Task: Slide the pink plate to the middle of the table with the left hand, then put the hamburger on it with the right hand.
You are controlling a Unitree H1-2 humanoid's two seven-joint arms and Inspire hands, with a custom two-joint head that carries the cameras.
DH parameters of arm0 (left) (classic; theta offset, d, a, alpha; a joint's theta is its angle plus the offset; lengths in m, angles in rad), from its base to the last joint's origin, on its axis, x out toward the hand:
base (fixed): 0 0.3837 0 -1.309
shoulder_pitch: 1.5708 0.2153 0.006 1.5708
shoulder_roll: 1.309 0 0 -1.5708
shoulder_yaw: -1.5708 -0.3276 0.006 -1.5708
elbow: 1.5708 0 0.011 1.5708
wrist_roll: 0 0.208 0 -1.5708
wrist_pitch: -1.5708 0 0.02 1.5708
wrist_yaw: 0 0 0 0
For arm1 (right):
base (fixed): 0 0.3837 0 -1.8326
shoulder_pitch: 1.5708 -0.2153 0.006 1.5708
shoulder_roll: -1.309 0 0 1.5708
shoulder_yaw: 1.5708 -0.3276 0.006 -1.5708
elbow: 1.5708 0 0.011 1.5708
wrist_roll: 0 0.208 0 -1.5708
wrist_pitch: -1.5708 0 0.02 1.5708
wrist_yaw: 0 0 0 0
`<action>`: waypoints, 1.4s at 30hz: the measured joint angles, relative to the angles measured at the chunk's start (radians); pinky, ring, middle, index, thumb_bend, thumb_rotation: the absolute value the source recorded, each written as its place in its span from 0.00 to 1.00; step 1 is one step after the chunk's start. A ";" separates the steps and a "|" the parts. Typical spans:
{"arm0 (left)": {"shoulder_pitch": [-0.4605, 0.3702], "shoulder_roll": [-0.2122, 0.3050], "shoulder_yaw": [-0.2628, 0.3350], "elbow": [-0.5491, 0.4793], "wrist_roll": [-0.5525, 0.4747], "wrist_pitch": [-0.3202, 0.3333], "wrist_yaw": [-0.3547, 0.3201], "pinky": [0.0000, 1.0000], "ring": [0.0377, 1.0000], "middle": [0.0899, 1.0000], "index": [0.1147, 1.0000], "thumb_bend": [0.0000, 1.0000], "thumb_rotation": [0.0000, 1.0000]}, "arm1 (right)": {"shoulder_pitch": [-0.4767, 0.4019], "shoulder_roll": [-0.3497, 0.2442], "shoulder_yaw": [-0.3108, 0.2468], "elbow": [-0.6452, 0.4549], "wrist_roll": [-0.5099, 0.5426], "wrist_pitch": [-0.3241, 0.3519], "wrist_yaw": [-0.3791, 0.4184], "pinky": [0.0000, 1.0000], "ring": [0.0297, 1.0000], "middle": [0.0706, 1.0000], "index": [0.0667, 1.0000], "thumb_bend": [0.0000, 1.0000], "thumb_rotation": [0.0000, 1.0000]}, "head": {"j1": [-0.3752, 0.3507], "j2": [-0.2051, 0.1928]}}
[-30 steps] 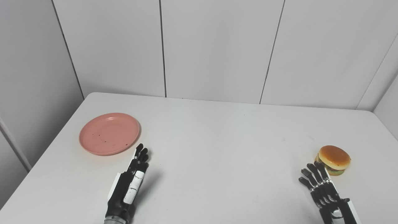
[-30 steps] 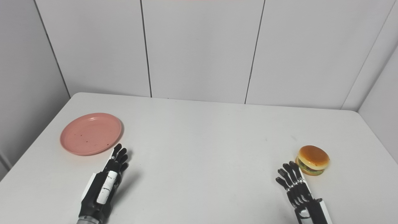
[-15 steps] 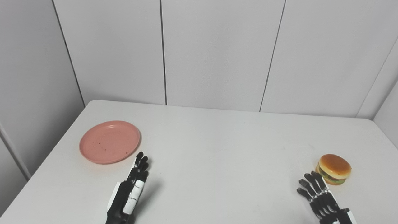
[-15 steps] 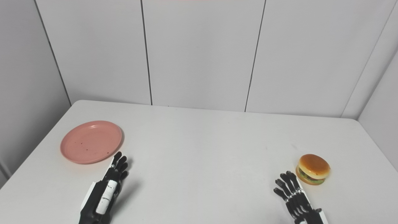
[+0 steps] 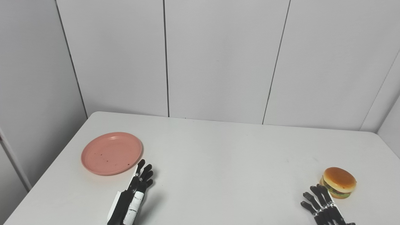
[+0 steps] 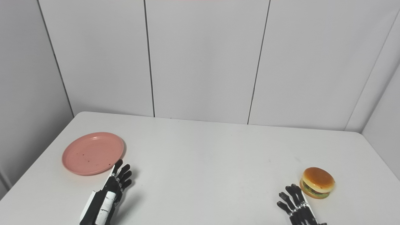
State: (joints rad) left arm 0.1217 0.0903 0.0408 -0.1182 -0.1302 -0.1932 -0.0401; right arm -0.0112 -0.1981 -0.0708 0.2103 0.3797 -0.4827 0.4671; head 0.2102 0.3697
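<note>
Spanning most of the view, table: white, set against grey wall panels; every place below is given from it.
Wall: grey panels with thin dark seams, standing behind the table's far edge.
Plate: pink, round, flat on the table's left part, near its left edge and well away from its middle; a few dark specks on it; nothing lies on it.
Left hand: at the table's near edge, left of centre; fingers apart and stretched toward the plate; fingertips just beside the plate's near-right rim, contact not clear; it holds nothing.
Right hand: at the table's near-right corner, mostly cut by the frame's bottom; fingers spread, empty, tips just beside the burger.
Burger: small, tan bun with green and dark layers; sits upright on the table's right part, well away from the near edge.
</note>
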 measured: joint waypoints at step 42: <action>-0.390 0.343 0.308 0.284 -0.227 -0.055 -0.109 0.71 0.84 0.82 0.81 0.92 0.87 | 0.005 -0.006 -0.006 0.011 0.015 0.001 -0.008 0.86 0.90 0.94 0.94 0.92 0.92 | -0.002 0.040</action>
State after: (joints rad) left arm -0.2681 0.4336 0.3490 0.1660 -0.3567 -0.2479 -0.1489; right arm -0.0061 -0.2037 -0.0771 0.2212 0.3950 -0.4822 0.4592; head 0.2086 0.4096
